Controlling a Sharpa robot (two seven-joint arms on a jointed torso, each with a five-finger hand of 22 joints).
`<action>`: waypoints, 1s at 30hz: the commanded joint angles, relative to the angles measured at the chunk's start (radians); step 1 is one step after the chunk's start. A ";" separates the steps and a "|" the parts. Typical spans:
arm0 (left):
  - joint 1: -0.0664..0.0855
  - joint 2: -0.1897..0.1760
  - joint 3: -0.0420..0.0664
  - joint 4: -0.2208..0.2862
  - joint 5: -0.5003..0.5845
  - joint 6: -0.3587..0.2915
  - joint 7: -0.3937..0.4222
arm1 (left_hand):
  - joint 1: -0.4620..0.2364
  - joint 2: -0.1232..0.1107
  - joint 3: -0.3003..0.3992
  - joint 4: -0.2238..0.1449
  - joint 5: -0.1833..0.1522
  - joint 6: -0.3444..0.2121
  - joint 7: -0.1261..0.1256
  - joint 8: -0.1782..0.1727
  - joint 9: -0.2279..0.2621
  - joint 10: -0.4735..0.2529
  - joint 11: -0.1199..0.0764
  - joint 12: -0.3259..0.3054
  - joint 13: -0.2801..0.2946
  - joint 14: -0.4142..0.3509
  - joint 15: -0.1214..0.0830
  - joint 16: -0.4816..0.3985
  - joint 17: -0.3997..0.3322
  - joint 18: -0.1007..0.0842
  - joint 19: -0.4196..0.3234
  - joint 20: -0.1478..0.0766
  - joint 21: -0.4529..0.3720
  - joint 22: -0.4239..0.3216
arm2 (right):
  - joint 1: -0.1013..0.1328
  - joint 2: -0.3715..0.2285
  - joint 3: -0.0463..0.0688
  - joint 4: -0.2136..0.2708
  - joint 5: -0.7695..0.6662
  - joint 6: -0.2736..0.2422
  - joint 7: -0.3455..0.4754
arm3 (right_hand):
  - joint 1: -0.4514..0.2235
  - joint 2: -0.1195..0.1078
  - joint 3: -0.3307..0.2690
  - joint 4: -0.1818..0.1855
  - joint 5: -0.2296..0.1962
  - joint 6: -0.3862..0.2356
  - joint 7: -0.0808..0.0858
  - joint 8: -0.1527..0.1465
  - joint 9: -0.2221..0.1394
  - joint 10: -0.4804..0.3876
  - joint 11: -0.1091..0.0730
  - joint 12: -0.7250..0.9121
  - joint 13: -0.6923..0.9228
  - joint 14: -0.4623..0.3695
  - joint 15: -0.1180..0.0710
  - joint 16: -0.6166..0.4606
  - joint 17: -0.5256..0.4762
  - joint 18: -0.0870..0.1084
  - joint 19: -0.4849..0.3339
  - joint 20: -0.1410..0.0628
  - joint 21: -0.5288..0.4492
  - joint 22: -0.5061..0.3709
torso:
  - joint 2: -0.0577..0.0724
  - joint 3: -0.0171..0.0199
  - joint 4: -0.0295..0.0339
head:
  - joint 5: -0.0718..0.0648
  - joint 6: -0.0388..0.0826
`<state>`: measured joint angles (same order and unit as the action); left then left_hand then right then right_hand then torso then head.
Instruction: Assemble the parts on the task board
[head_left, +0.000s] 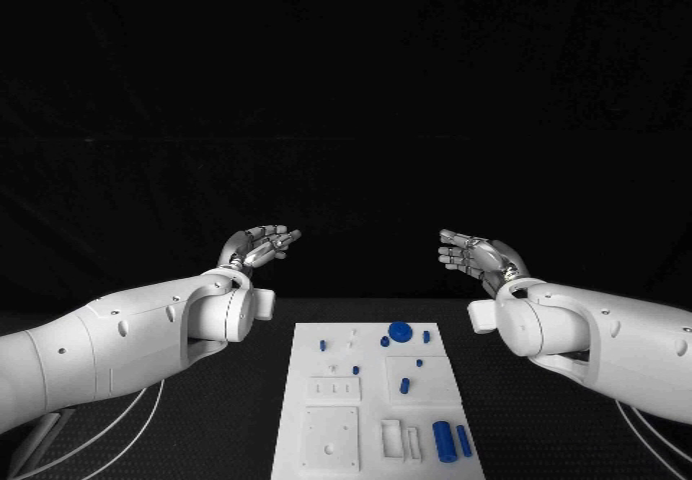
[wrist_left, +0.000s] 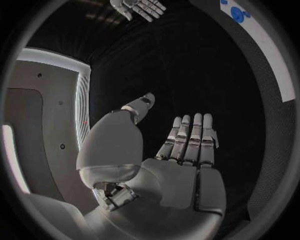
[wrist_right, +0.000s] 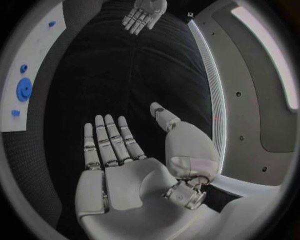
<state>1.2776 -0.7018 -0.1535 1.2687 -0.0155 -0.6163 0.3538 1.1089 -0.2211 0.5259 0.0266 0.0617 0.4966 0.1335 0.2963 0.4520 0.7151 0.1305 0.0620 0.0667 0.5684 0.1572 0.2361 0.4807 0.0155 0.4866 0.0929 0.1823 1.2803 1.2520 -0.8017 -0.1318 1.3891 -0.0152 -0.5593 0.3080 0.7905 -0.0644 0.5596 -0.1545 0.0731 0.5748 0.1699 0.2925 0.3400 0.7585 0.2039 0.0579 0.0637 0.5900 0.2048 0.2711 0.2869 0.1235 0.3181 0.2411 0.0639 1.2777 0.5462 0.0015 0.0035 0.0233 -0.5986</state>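
Hands, left (head_left: 257, 246) and right (head_left: 480, 256), raised empty beyond task board (head_left: 372, 400).

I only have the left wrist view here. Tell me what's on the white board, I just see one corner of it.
Observer: The task board lies between the arms, with small blue parts on it, including a round disc near its far edge.
Operator: Anything bigger?
Observer: Two blue cylinders lie side by side at the near right corner.
Operator: Is the right hand holding anything?
Observer: No. The right hand is open, palm bare, fingers straight.
Operator: Are the hands over the board?
Observer: No. The left hand and the right one are raised beyond its far edge, palms facing each other.
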 joint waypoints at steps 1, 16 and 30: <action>0.018 0.010 -0.010 -0.026 -0.028 0.111 -0.085 | 0.050 -0.009 0.024 0.000 0.006 0.025 0.005 0.016 0.020 0.034 0.003 0.006 0.003 0.026 0.005 0.013 0.020 -0.015 0.023 0.003 0.014 0.054 | 0.025 -0.003 -0.014 -0.026 -0.039 0.186 -0.141 | 0.049 -0.006 0.030 -0.020 0.013 0.026 0.035 0.014 0.015 0.035 0.007 0.009 0.004 0.025 0.009 0.014 0.014 0.010 0.018 0.010 0.009 0.054 | 0.000 0.0000 0.0001 | 0.000 0.000; 0.024 0.000 -0.023 -0.029 -0.026 0.145 -0.086 | 0.056 0.004 0.014 0.000 0.005 0.031 0.016 0.022 0.024 0.047 0.008 0.011 0.006 0.039 0.005 0.024 0.026 -0.015 0.027 0.000 0.024 0.054 | 0.051 0.048 -0.035 -0.156 -0.527 0.220 -0.211 | 0.228 -0.064 0.080 -0.105 0.049 0.121 0.048 0.071 0.035 0.181 0.008 0.050 0.019 0.190 0.001 0.106 0.059 0.064 0.181 0.000 0.066 0.048 | -0.002 -0.0002 -0.0049 | 0.026 -0.016; 0.024 -0.063 -0.027 0.054 -0.124 0.250 -0.086 | 0.090 0.092 -0.042 -0.137 0.019 0.255 0.056 0.084 0.022 0.355 0.018 0.109 0.043 0.353 -0.037 0.184 0.090 0.050 0.274 -0.072 0.171 0.051 | 0.035 0.126 -0.034 -0.194 -1.257 0.248 -0.253 | 0.308 -0.066 0.129 -0.129 0.002 0.309 -0.008 0.120 0.061 0.403 -0.075 0.078 0.035 0.550 -0.174 0.267 0.216 0.138 0.598 -0.066 0.178 -0.015 | 0.025 0.0173 -0.0056 | 0.025 -0.019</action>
<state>1.3004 -0.7633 -0.1812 1.3155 -0.0817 -0.4375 0.2660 1.1983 -0.1368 0.4842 -0.1053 0.0767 0.7448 0.1894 0.3787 0.4753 1.0629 0.1502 0.1695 0.1094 0.9167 0.1199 0.4189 0.5695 0.0558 0.7559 0.0205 0.3488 1.3078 1.2879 -0.6776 -0.1661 1.1875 -1.0011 -0.3272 0.0891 1.0923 -0.1309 0.6819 -0.2846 0.0837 0.8782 0.1622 0.4144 0.3991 1.1544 0.1292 0.1399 0.1005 1.1186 0.0406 0.5305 0.4910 0.2558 0.8910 0.1849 0.2346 1.2654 0.5596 0.0114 -0.0037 0.0497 -0.6158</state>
